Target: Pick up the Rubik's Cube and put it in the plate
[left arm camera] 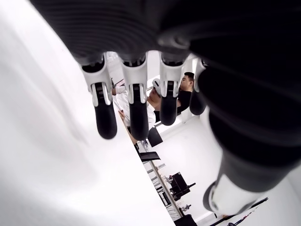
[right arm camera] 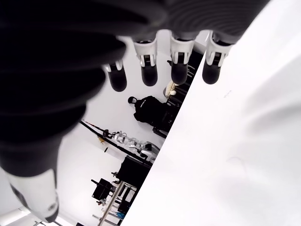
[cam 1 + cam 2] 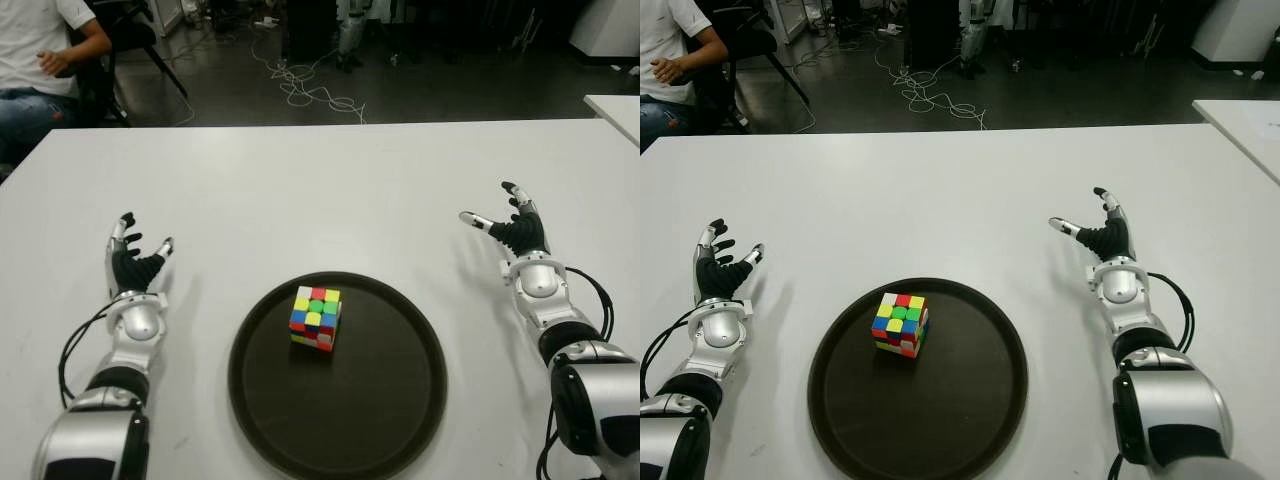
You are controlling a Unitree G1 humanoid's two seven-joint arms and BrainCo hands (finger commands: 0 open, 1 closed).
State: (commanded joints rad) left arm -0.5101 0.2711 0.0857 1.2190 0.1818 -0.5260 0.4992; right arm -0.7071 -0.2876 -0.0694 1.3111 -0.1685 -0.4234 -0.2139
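Plate (image 3: 400, 420), round, dark and matte with a low raised rim, lies on the smooth white table (image 3: 320, 190) at the near centre. Inside it, toward eleven o'clock of its disc, sits the Rubik's Cube (image 3: 316, 318), a glossy block of small coloured squares, its top face showing a green centre. At ten o'clock of the plate, well apart from it, the left hand (image 3: 134, 262) shows black ribbed fingers spread wide, holding nothing. At two o'clock of the plate, the right hand (image 3: 510, 228) is likewise splayed and empty, silver wrist shell behind it. A seated person (image 3: 40, 60) shows beyond the table's far left corner.
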